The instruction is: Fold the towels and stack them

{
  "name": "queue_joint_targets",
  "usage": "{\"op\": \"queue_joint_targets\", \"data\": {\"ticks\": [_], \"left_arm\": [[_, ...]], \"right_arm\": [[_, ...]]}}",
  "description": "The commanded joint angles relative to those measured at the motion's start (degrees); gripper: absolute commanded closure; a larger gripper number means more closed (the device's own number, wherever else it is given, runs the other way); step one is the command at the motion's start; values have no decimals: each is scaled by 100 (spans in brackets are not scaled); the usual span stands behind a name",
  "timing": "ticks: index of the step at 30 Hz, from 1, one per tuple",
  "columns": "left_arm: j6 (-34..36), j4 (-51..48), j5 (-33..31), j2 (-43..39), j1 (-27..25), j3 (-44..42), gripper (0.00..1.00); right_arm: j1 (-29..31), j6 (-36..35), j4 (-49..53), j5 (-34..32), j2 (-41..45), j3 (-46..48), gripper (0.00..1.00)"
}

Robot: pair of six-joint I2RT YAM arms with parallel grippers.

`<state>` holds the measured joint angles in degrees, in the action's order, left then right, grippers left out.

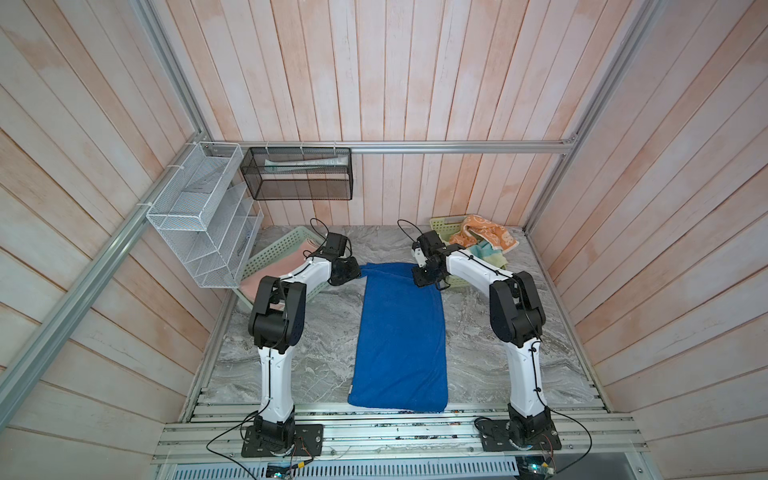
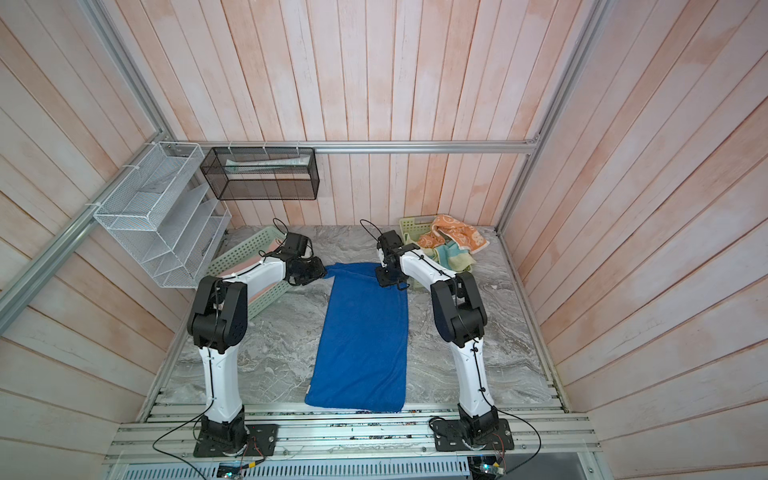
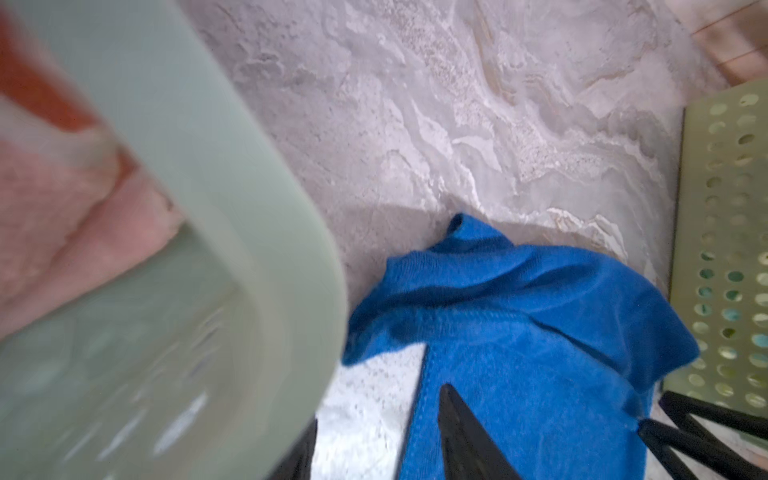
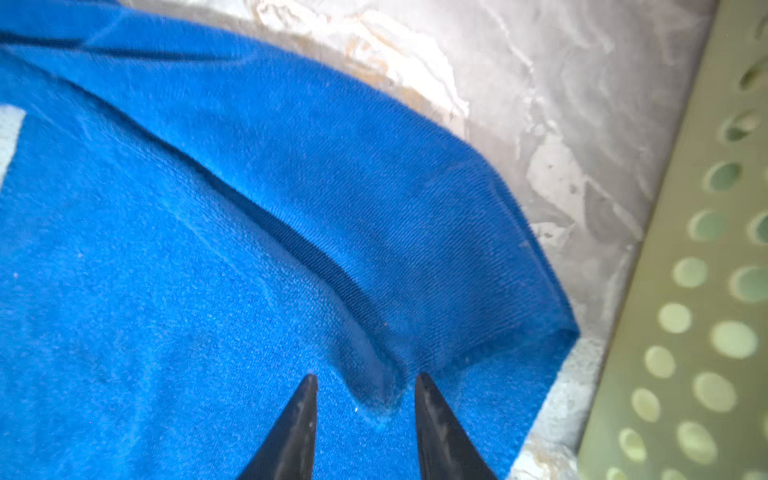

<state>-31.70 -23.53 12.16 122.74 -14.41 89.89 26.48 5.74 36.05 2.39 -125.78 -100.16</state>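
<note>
Royal blue towel: a long strip lying lengthwise mid-table; step in hand, as judged, is the crosswise fold. Left gripper is open astride one far corner; right gripper is open, tips straddling a raised ridge at the other. The next move calls for both to close on cloth, then carry the far end evenly toward the near edge.

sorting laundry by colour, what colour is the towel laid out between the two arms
The towel is plain royal blue, clearest in a top view.
</note>
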Motion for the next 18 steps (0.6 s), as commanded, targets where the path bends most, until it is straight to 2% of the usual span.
{"op": "queue_joint_targets", "data": {"ticks": [1,4,6,8,12,14,18], "left_arm": [[-87,147,92,329,-7,276,50],[-60,214,142,482,-3,362,50],[-23,269,244,523,0,389,53],[43,335,305,478,-1,341,61],[155,603,349,149,-8,90,86],[221,628,344,-27,-3,2,99],[327,665,351,-418,-7,-155,100]], "right_arm": [[-37,-89,-10,-131,-34,-50,59],[-38,-144,-28,-4,-200,-200,59],[-37,-197,13,66,-309,-349,65],[-29,-249,32,111,-347,-484,75],[-11,-360,-129,107,-187,-496,94],[-11,-402,-101,47,-104,-532,100],[-11,-464,-119,20,172,-453,100]]}}
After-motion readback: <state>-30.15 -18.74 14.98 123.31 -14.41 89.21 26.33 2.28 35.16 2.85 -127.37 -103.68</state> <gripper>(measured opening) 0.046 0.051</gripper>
